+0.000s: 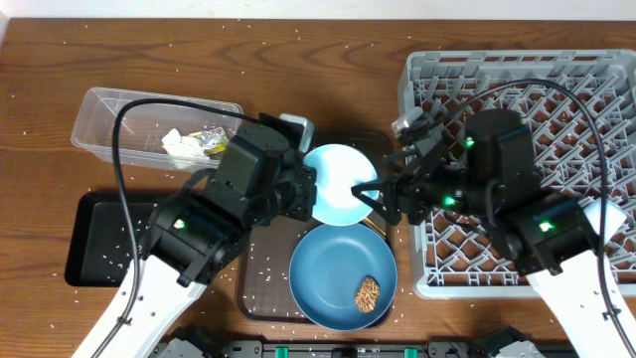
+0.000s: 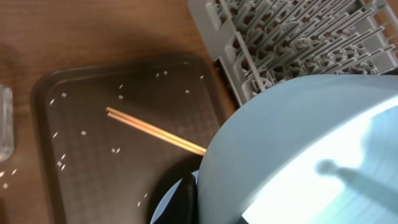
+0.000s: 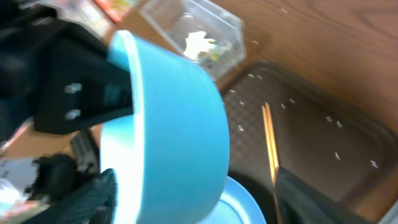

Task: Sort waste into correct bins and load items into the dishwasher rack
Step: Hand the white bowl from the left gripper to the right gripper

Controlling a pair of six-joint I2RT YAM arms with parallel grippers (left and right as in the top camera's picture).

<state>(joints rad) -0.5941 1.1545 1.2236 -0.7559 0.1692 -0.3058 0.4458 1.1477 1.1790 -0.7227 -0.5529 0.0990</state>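
Note:
A light-blue cup (image 1: 338, 184) hangs tilted over the brown tray, held by its rim in my left gripper (image 1: 310, 189), which is shut on it; one dark finger (image 2: 186, 200) lies against the cup's wall (image 2: 298, 143). My right gripper (image 1: 370, 194) reaches in from the rack side and is open, its fingers (image 3: 93, 200) standing on either side of the cup's wall, the right one apart from it. Below lies the blue plate (image 1: 333, 273) with a brown food lump (image 1: 368, 291). Wooden chopsticks (image 2: 155, 130) rest on the tray. The grey dishwasher rack (image 1: 596, 99) stands at right.
The clear tub (image 1: 104, 124) at the back left holds white tissue (image 1: 179, 147) and a green-yellow wrapper (image 1: 211, 139). A black bin (image 1: 94, 239) sits at left. Rice grains dot the brown tray (image 1: 260, 288) and the wooden table.

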